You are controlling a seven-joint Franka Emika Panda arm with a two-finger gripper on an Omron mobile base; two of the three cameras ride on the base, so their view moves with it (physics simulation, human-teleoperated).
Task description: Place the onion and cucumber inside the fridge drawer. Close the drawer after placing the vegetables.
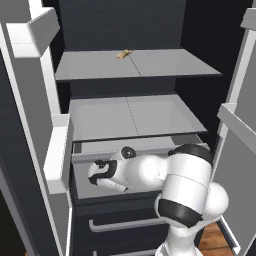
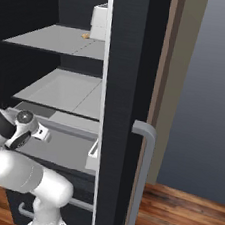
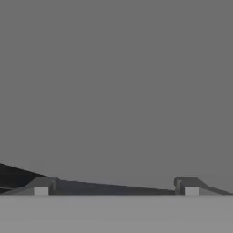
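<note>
hand [image 3: 116, 189] w/ fingers spread wide, grasping nothing, is up against the front of the open fridge drawer [image 1: 145, 144]; plain grey wall, prob. the drawer's, right ahead of it.

Glossy white rounded arm [image 1: 187, 185] segments with black joint bands.

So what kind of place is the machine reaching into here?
Most likely an open fridge in a kitchen: flat grey shelves, a pulled-out light grey fridge drawer, and a door with a bar handle swung open beside it.
</note>
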